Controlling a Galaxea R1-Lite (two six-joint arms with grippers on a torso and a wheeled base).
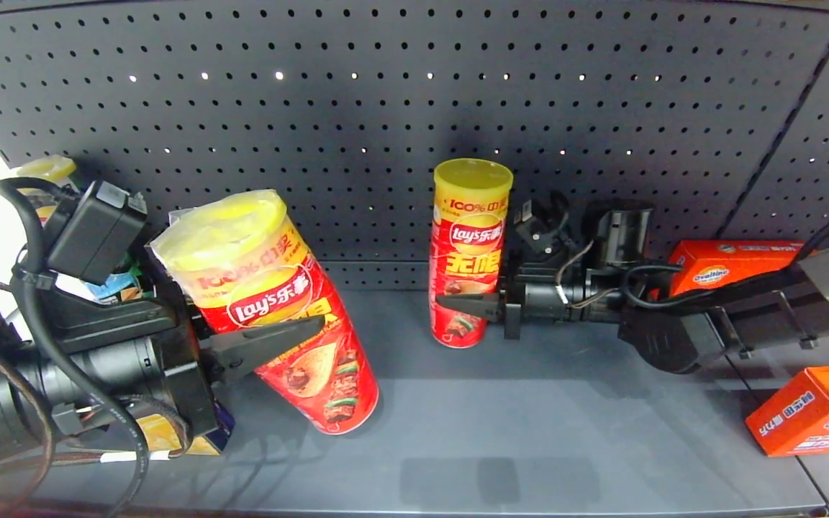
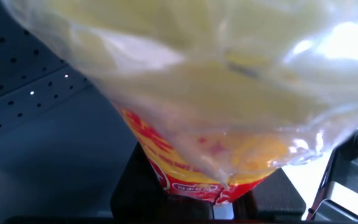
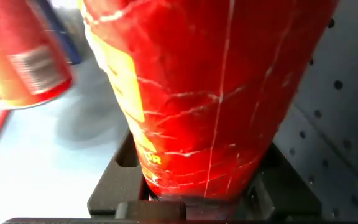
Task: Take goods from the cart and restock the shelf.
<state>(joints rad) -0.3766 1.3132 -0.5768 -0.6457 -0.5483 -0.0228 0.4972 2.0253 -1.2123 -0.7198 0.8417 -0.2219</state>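
While the left pincer (image 1: 299, 325) clamps a tilted crisp tube (image 1: 292, 374), right pincer (image 1: 461, 302) closed round an upright tube (image 1: 469, 237) on the shelf (image 1: 544, 432).

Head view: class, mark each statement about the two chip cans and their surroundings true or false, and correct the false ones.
1. The left gripper holds the left can tilted. True.
2. The right can lies on its side. False: it is upright, gripped by the right gripper.
3. Both cans have yellow lids. True.
4. The orange boxes are on the robot's left side of the shelf. False: they are on its right side, beyond the right arm.
5. The two cans touch each other. False: bare shelf shows between them.
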